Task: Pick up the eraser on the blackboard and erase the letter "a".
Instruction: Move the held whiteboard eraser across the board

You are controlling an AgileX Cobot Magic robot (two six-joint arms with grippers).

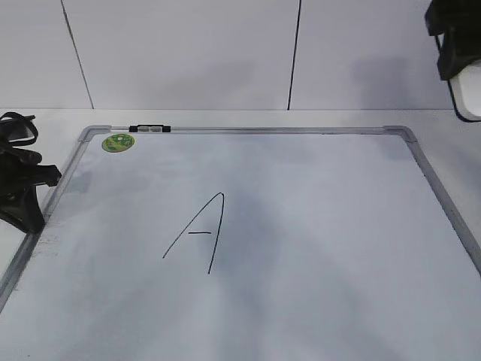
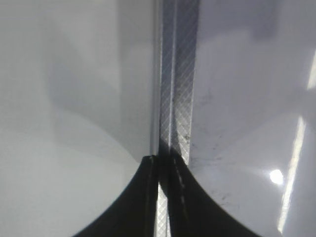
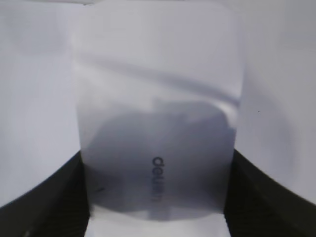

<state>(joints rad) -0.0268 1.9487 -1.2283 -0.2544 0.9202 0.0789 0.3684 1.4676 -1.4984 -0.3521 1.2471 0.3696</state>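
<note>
The blackboard (image 1: 323, 248) is a large white board with a silver frame and a round green sticker (image 1: 119, 142). It bears a tall capital "A" (image 1: 199, 233). No small cursive letter "a" shows anywhere on the board. My right gripper (image 1: 460, 71) is raised off the board's far right corner and is shut on the white eraser (image 1: 467, 98). In the right wrist view the eraser (image 3: 158, 98), with grey lettering, fills the space between the fingers (image 3: 155, 197). My left gripper (image 1: 26, 203) is shut and empty over the board's left frame (image 2: 180, 74), fingertips together (image 2: 164, 163).
A small black-and-clear clip (image 1: 149, 128) sits on the board's top frame beside the sticker. A white panelled wall (image 1: 188, 53) stands behind the table. The left arm's black cables (image 1: 15, 128) lie by the board's left edge.
</note>
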